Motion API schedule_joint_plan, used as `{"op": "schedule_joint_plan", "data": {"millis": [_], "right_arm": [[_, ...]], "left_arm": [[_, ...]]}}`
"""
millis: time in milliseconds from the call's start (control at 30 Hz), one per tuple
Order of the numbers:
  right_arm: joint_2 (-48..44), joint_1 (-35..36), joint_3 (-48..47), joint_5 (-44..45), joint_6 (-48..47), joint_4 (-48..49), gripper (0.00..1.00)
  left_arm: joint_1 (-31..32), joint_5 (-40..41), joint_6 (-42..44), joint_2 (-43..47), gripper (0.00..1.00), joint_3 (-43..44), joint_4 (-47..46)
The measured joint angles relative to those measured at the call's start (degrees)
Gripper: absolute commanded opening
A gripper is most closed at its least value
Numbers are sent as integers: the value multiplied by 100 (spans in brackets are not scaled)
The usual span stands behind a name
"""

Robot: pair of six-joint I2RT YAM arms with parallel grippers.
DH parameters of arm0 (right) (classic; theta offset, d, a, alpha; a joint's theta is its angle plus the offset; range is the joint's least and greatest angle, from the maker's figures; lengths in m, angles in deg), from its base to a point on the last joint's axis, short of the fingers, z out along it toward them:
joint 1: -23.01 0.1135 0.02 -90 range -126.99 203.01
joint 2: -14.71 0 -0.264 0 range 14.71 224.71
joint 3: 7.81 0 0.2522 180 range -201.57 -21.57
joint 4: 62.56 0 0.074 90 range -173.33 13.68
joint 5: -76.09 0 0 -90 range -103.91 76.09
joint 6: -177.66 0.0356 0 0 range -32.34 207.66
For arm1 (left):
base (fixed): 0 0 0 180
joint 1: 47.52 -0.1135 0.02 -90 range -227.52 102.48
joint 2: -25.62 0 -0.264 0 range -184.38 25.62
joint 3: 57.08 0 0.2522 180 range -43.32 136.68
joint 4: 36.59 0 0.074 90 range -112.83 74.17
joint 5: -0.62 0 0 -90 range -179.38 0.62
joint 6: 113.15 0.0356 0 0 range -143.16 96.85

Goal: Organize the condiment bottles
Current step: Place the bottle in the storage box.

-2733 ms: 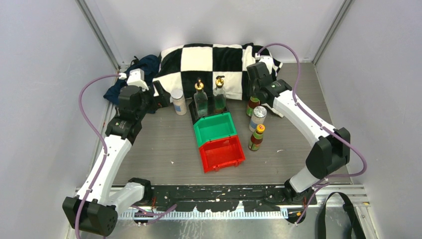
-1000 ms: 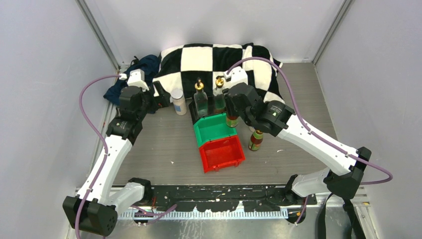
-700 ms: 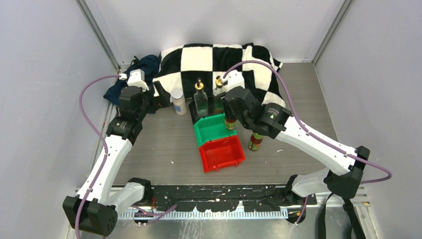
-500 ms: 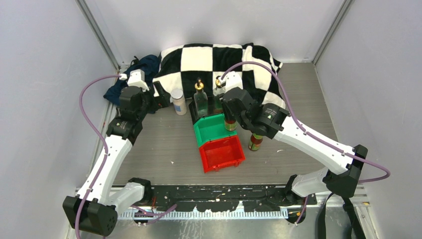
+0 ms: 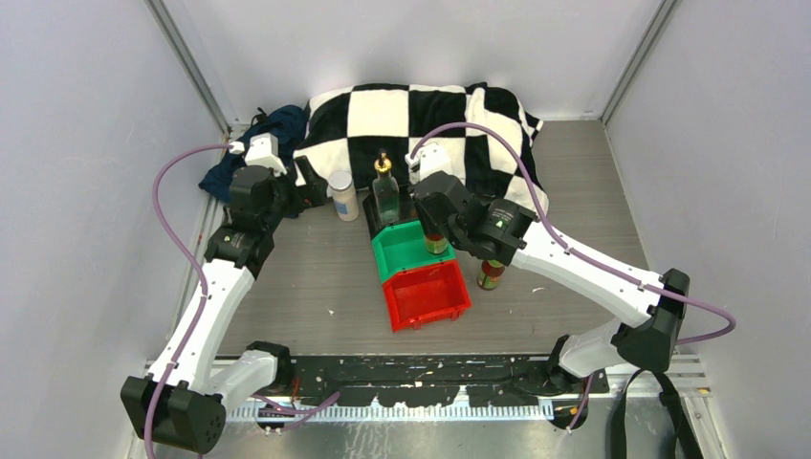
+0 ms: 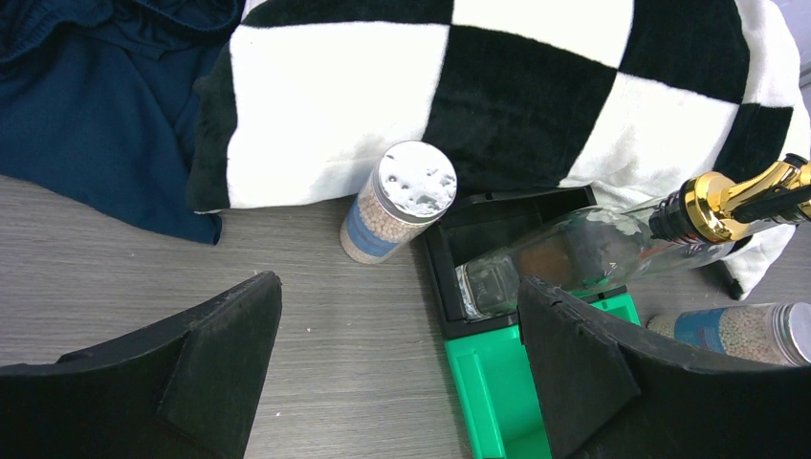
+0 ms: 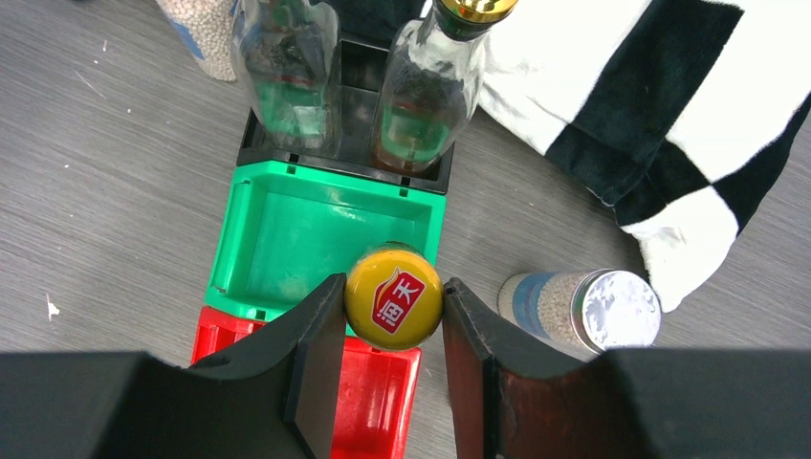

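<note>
Overhead, we see the right gripper (image 5: pixel 435 229) above the green bin (image 5: pixel 402 258), closed on a sauce bottle (image 5: pixel 436 243); its arm hides much behind it. Only this view shows the second sauce bottle (image 5: pixel 491 275), standing on the table (image 5: pixel 306 287) just right of the red bin (image 5: pixel 427 296). The right wrist view fills in the rest. There the gripper pinches the held bottle's yellow cap over the green bin's near right corner. Two tall bottles (image 7: pixel 287 67) stand upright in the black bin (image 7: pixel 349 96), and a shaker (image 7: pixel 583 311) stands on the table right of the bins. The left wrist view shows the left gripper (image 6: pixel 397 287) with jaws wide apart and holding nothing. It is near the other shaker (image 6: pixel 400 201), which stands beside the black bin in front of the blanket (image 6: pixel 335 105).
</note>
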Motion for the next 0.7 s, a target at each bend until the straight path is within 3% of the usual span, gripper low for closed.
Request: {"op": "schedule_joint_plan", "data": {"millis": [700], "right_arm": [[151, 22, 352, -103, -142, 514, 1]], "left_arm": [[7, 2, 0, -17, 94, -4, 0]]}}
